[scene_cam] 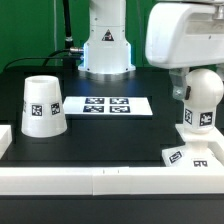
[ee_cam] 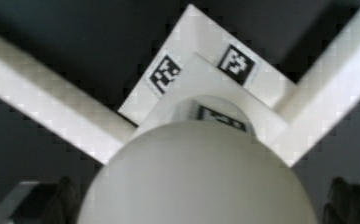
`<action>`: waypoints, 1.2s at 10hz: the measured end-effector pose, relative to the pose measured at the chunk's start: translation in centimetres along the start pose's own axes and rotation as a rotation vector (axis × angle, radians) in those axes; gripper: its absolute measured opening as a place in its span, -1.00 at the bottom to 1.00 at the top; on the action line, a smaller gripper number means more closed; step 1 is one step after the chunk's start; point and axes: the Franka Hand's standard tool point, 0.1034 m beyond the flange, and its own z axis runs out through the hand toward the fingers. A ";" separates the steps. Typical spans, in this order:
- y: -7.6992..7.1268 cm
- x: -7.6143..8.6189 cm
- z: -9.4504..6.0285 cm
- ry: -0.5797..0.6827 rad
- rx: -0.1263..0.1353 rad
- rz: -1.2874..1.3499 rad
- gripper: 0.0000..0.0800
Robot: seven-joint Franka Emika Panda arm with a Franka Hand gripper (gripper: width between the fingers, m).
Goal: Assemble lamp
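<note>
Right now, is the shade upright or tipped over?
Upright. The shade stands on its wide end on the table, narrow end up. Its sides show no lean in the exterior view.

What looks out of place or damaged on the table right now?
Nothing stands out. The shade stands wide end down, the marker board lies flat, and the bulb stands upright over the base in the corner. No damage shows.

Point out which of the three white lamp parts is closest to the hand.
The round bulb at the exterior view's right, directly beneath the hand and above the flat base. The tapered shade stands apart at that view's left.
</note>
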 end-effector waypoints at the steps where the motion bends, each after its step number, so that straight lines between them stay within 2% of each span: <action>1: 0.2 0.2 0.0 -0.028 -0.003 -0.110 0.75; 3: 0.5 0.9 0.0 -0.053 -0.023 -0.312 0.75; 6: 0.1 1.3 0.0 -0.074 -0.041 -0.511 0.75; 12: 0.7 0.8 0.1 -0.102 -0.044 -0.806 0.75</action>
